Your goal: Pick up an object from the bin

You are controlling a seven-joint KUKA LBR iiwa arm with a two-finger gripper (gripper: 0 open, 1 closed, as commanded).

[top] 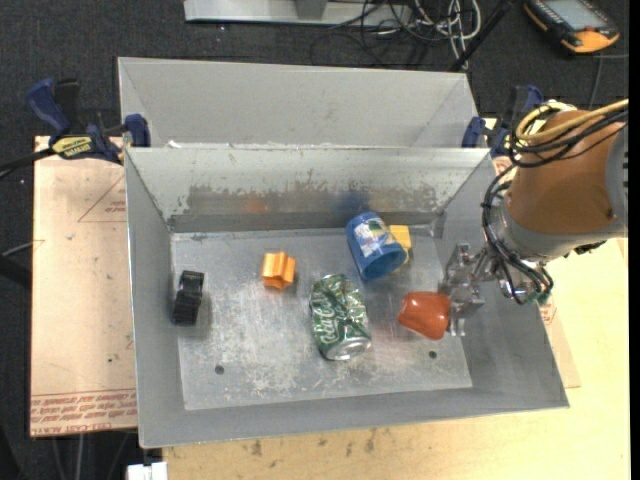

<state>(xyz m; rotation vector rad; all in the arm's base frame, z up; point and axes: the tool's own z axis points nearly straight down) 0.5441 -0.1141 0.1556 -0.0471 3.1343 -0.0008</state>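
1. Six loose things are spread over the bin (260,368) floor; nearest the jaws a red-orange rounded lump (424,314) is seen, right of the frame's centre.
2. The lump is placed just left of and slightly below the jaws, seemingly touching them.
3. Whether the jaws are released or clenched cannot be told.
4. A crushed green can (338,317) is found further left, apart.

**Gripper (461,303) at right side of bin (260,363)**

I see it just beside a red-orange rounded lump (423,314), right of centre. A crushed green can (340,317) at centre, blue cup (375,247) above it. An orange block (278,269) and black piece (187,298) further left, well apart.
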